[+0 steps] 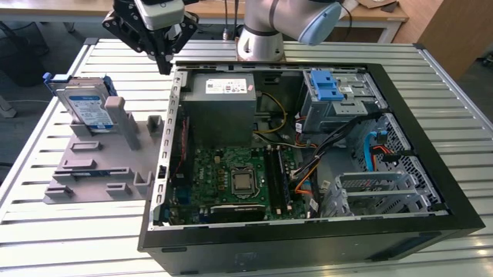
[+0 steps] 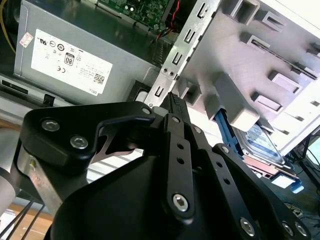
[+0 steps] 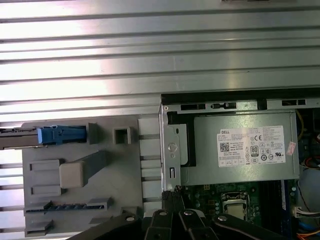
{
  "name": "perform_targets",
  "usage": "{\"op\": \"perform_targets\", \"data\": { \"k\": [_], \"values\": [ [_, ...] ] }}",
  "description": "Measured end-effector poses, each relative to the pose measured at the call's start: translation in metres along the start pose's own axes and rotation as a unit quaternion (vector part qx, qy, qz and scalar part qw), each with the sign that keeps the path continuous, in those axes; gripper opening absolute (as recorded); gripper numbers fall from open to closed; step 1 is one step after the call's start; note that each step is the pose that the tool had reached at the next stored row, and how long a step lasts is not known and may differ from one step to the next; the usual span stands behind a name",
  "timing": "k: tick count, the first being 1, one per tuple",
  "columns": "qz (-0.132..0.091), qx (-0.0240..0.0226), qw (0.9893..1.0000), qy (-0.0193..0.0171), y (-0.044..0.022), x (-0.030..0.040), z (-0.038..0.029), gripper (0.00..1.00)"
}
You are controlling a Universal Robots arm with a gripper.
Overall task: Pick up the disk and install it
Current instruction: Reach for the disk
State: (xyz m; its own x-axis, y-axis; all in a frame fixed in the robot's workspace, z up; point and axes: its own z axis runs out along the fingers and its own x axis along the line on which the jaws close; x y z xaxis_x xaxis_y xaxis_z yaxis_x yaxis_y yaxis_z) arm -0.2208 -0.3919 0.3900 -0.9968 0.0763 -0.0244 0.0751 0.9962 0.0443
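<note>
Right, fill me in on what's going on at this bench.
A robot arm is working at an open desktop computer case. Its hand hangs shut and empty over the corner of the case next to the power supply. The disk stands on edge in a grey holder on the table, on the exterior view's left of the case and apart from the hand. It has not been picked up yet.
</note>
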Motion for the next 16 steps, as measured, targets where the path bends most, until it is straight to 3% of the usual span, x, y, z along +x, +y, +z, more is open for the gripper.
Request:
{"op": "perform_targets", "data": {
  "k": [16],
  "values": [
    [0.0, 0.0, 1.0, 0.0, -0.0005, 0.0067, 0.0, 0.11]
  ]
}}
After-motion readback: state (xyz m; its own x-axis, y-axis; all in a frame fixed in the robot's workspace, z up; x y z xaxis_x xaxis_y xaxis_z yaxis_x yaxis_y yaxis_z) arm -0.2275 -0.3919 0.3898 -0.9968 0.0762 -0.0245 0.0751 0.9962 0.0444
